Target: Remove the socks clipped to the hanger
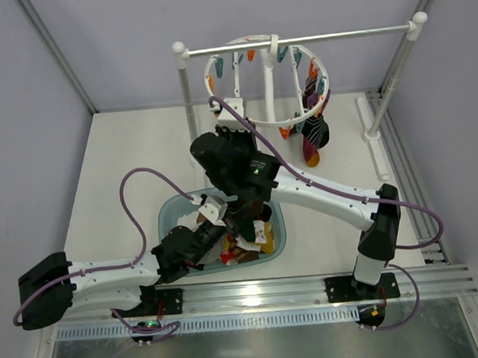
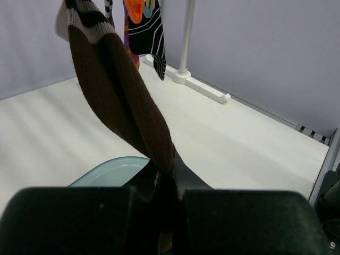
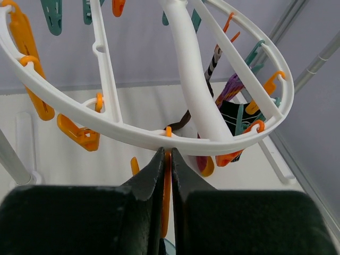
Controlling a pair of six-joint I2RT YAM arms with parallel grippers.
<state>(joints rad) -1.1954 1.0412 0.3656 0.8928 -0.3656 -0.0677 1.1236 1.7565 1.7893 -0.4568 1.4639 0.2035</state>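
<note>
Nearest, the left end effector (image 2: 166, 179) is clamped on the lower end of a dark brown sock (image 2: 119, 90), above a teal bin (image 1: 167, 220) holding other socks (image 1: 243, 248) on the white desk (image 1: 124, 153). Farther on, the right end effector (image 3: 166, 159) is pinched together on what looks like an orange clip (image 3: 167, 186) under the white hanger (image 3: 133, 130) rim. Beyond, striped socks (image 1: 315, 134) dangle from its far side, below a rail stand (image 1: 295, 40).
</note>
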